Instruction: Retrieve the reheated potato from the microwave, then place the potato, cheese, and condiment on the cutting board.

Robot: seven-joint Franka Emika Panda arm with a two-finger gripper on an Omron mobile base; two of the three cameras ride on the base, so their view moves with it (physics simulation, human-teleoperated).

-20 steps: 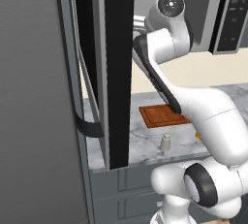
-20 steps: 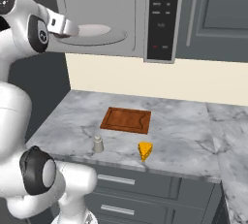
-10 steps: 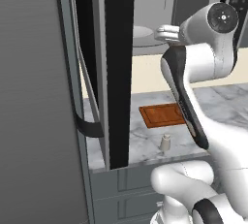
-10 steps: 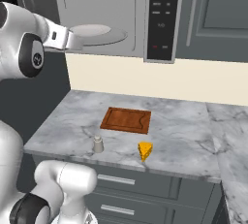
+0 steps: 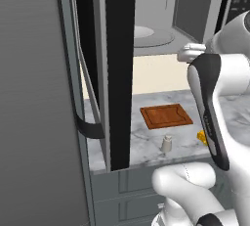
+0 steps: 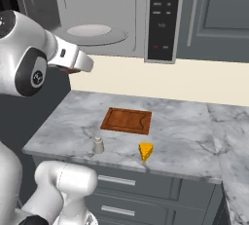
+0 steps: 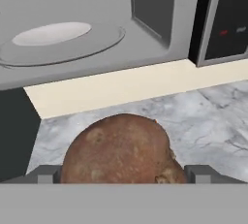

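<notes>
The tan-brown potato (image 7: 121,150) sits between the two fingertips of my gripper (image 7: 121,175), which is shut on it. The hand (image 6: 78,62) hangs just outside and below the microwave (image 6: 112,5), above the counter's left part. The microwave door (image 5: 119,63) stands open and its grey turntable (image 6: 95,30) holds only a white plate. On the counter lies the reddish cutting board (image 6: 126,121), with nothing on it. In front of it stand the off-white condiment bottle (image 6: 98,145) and the yellow cheese wedge (image 6: 145,151).
The open door (image 5: 119,63) juts out at the left of the arm as a tall dark slab. The marble counter (image 6: 185,131) runs to the right and turns a corner. Grey cabinets (image 6: 214,14) hang to the right of the microwave.
The hand has drawn back out of the microwave and come down with the potato. The arm's upper links have swung around. The turntable now holds only the white plate.
</notes>
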